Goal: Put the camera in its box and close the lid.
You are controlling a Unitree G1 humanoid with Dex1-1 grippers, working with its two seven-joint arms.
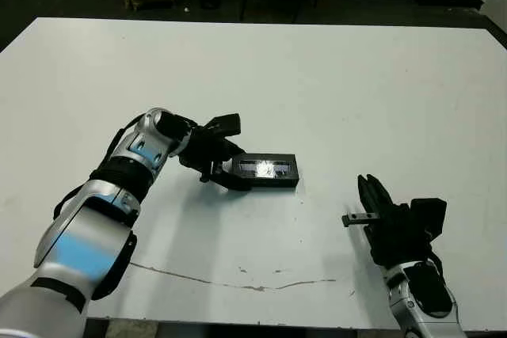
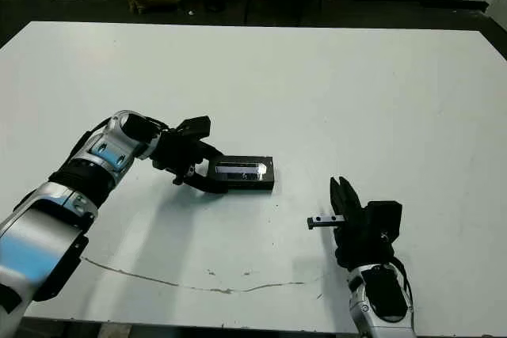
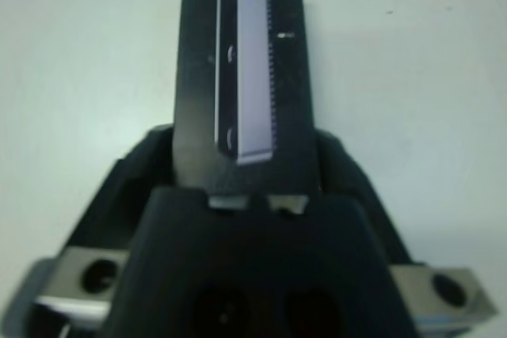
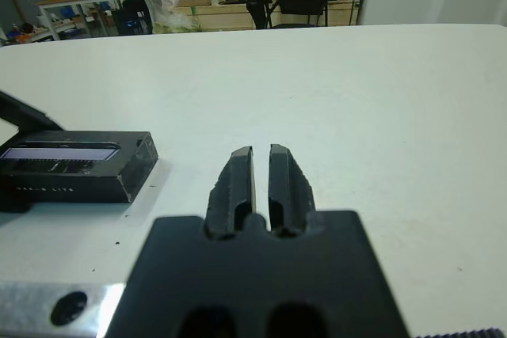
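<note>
Inspecting the table, you will find the lid (image 1: 266, 169) lying lengthwise across it mid-table, its near end clasped between the left gripper (image 1: 224, 156) fingers, while the right gripper (image 1: 374, 193) sits well apart, fingers together and empty.

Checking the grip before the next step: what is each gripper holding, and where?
The left gripper clasps the lid at its near short end. The right gripper holds nothing.

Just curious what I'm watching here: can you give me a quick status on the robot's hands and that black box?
Left gripper at the lid's end, fingers astride it. Right gripper shut, empty, apart. Lid sits flat on table; camera not visible. Nothing in the way.
</note>
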